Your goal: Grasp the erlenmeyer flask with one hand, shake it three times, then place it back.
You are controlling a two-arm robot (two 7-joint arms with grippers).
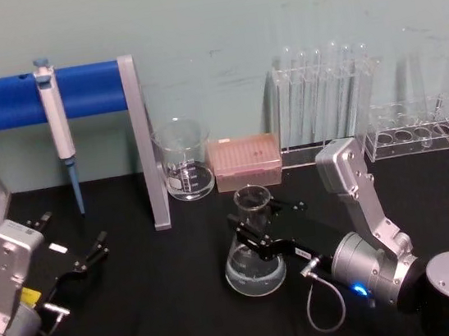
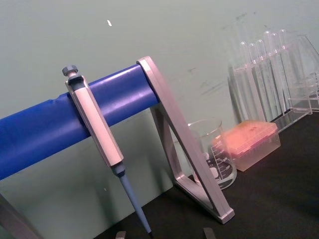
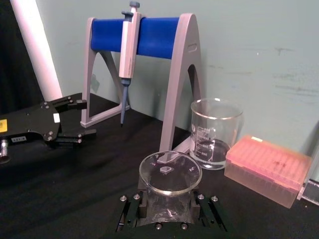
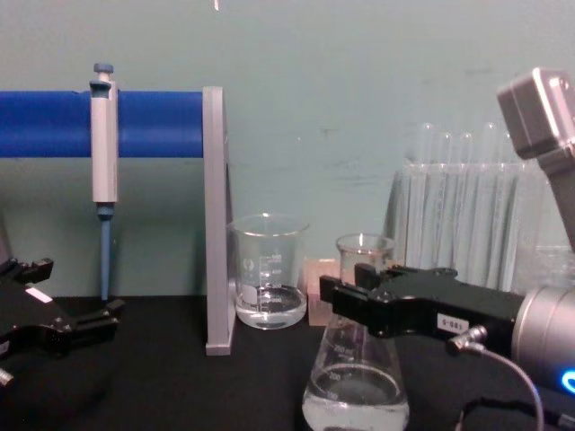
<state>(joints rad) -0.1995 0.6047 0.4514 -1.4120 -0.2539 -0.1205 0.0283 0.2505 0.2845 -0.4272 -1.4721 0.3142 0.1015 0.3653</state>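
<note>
One matte black counter (image 1: 171,324) carries everything, with bare room across its near middle between the two arms. At the far left is a grey angular stand (image 1: 1,102) with a blue cylindrical bar. At the far right a clear plastic test-tube rack (image 1: 327,96) holds tall thin tubes against the pale wall.

The black two-fingered right tool (image 1: 258,220) reaches in from the right, clenched on the neck of the clear glass conical erlenmeyer flask (image 1: 254,268), one finger on each side below the flared rim. The print on its small white label (image 4: 446,321) is too small to read. The flask holds a little clear liquid and is held just over mid-counter, in front of the other glassware and apart from it.

The black left tool (image 1: 74,229) lies released near the left edge, fingers spread, well apart from the flask.

A cylindrical glass beaker (image 1: 184,161) bears white graduations with unreadable figures. Just beside it is a pink translucent tip box (image 1: 245,161). A grey pipette (image 1: 54,116) with a blue tip hangs on the bar.
</note>
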